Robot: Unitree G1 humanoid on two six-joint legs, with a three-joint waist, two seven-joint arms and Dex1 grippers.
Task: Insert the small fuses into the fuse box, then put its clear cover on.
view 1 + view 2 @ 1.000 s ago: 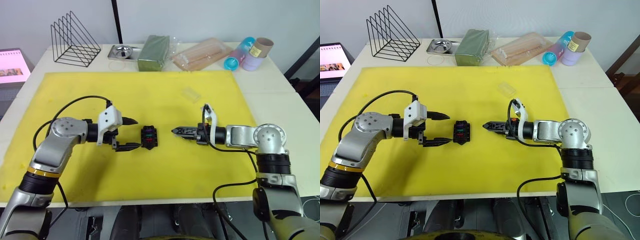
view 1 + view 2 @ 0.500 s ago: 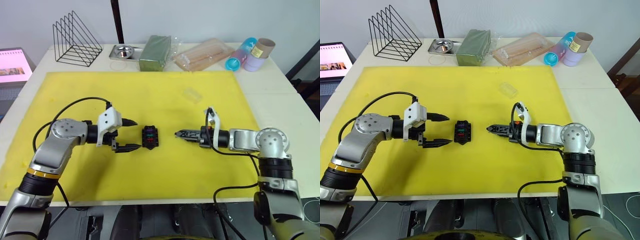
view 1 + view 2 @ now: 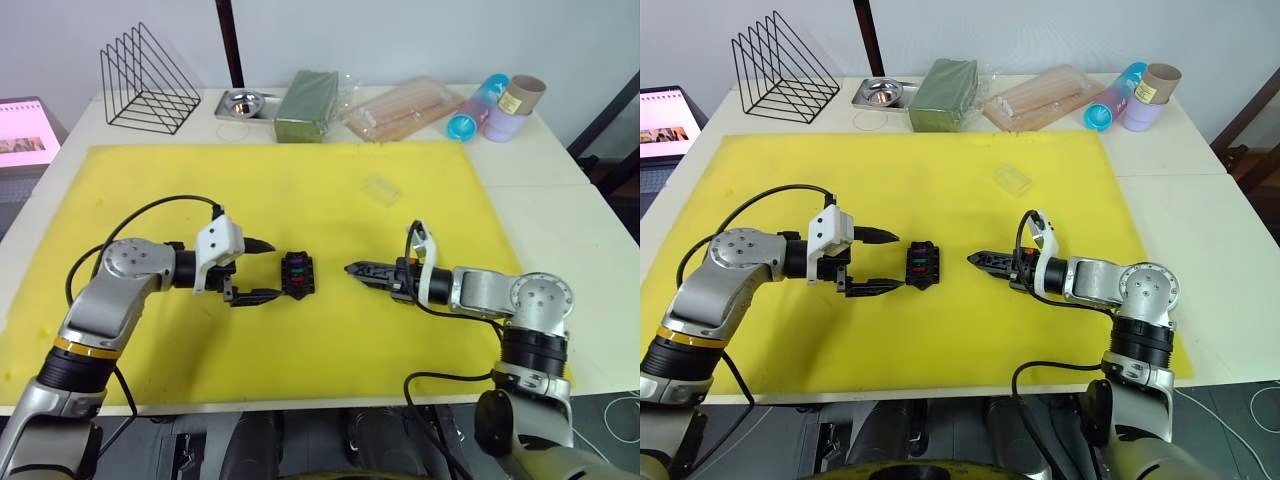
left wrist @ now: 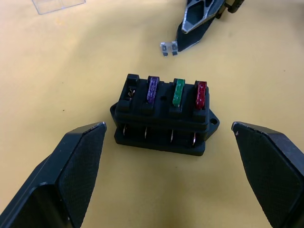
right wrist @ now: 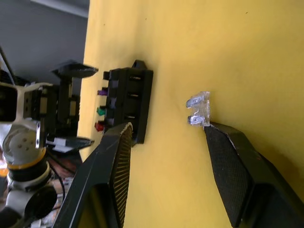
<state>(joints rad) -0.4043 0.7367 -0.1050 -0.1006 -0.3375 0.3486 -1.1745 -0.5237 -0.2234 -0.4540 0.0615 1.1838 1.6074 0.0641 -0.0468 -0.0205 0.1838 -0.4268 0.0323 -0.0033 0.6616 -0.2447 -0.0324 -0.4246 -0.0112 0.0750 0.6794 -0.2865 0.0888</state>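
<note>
The right gripper [image 5: 164, 137] has crept slightly toward the front and is open, one fingertip beside a pale fuse [image 5: 199, 109] lying on the yellow mat [image 3: 300, 200]. The left gripper [image 4: 175, 156] stays open around the box, which holds purple, green and red fuses. The clear cover [image 3: 381, 188] lies well behind.
</note>
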